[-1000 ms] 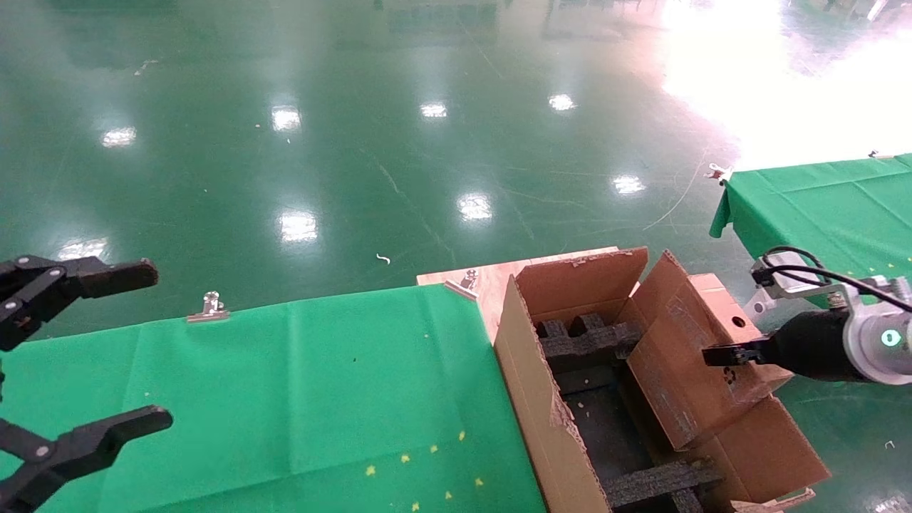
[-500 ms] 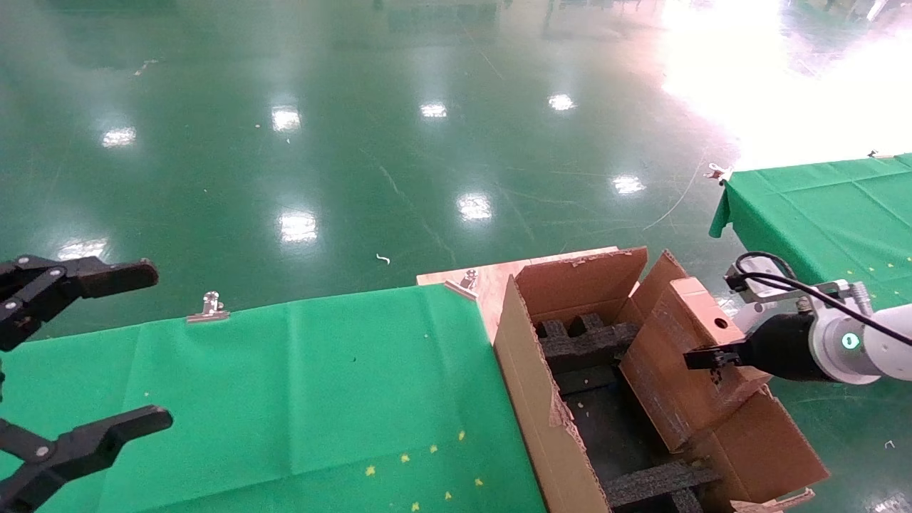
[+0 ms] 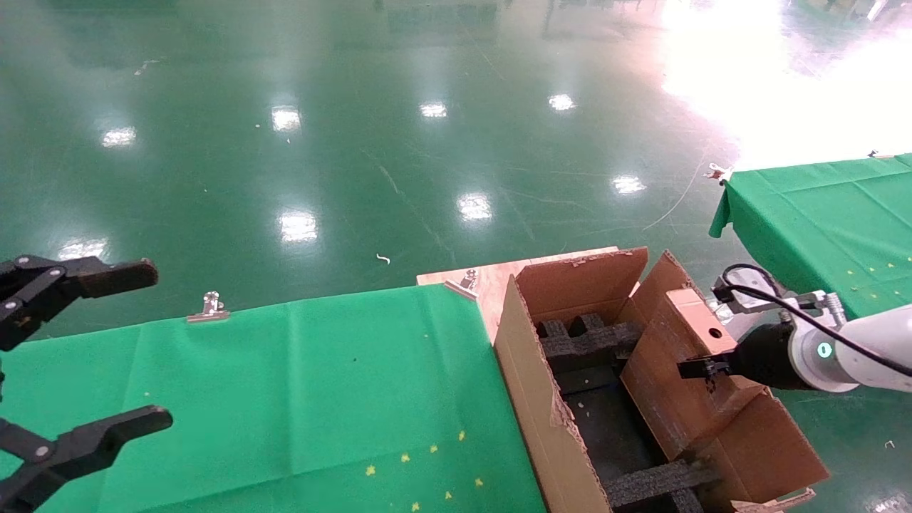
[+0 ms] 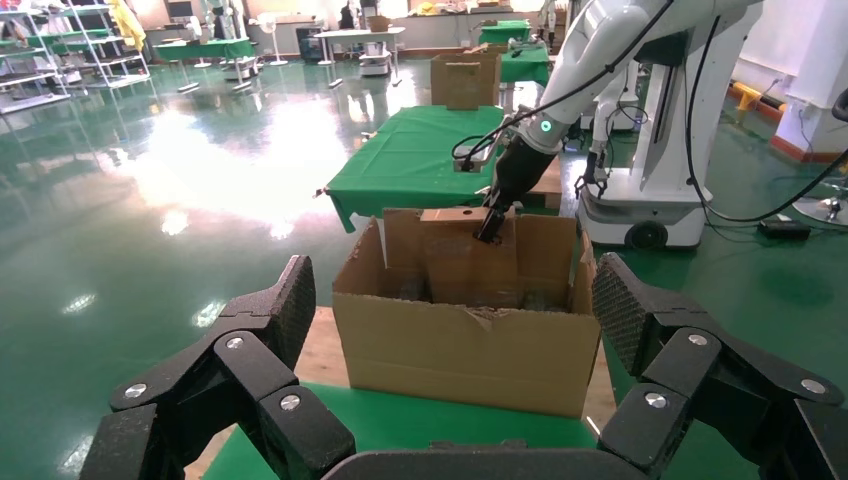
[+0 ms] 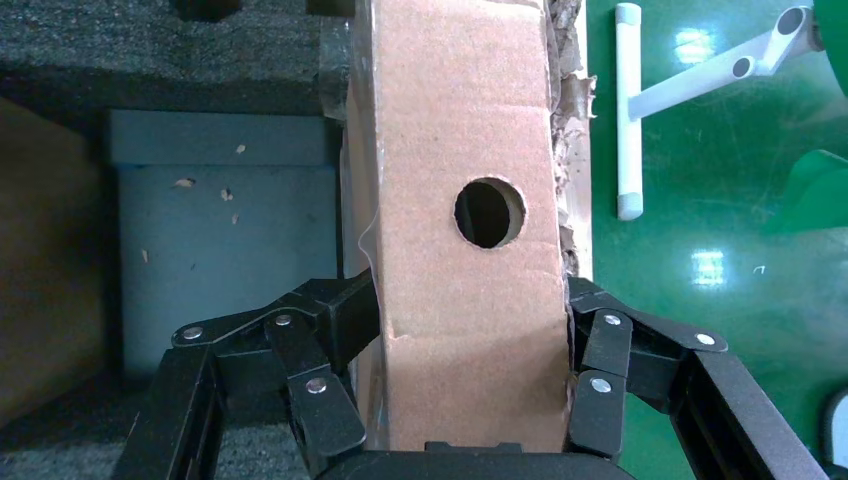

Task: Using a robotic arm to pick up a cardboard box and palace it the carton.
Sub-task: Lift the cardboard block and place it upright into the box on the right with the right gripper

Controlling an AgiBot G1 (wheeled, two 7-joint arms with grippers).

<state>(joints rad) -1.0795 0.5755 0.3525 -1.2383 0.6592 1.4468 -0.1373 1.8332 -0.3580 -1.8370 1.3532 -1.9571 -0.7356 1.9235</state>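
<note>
The right claw (image 5: 467,400) was clamped on the cardboard box (image 3: 687,356), held tilted over the carton (image 3: 563,434) at its right side, evidently for lowering between the foam inserts (image 3: 588,342). The left claw (image 3: 78,356) hung wide, idle over the table (image 3: 285,392).

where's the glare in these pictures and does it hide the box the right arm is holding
Head view: blown-out glare on the floor at upper right, far from the cardboard box, which stays evenly lit. Left wrist view: a bright sheen on the floor, box unaffected. Right wrist view: no glare on the box; right gripper fingers clearly visible.
</note>
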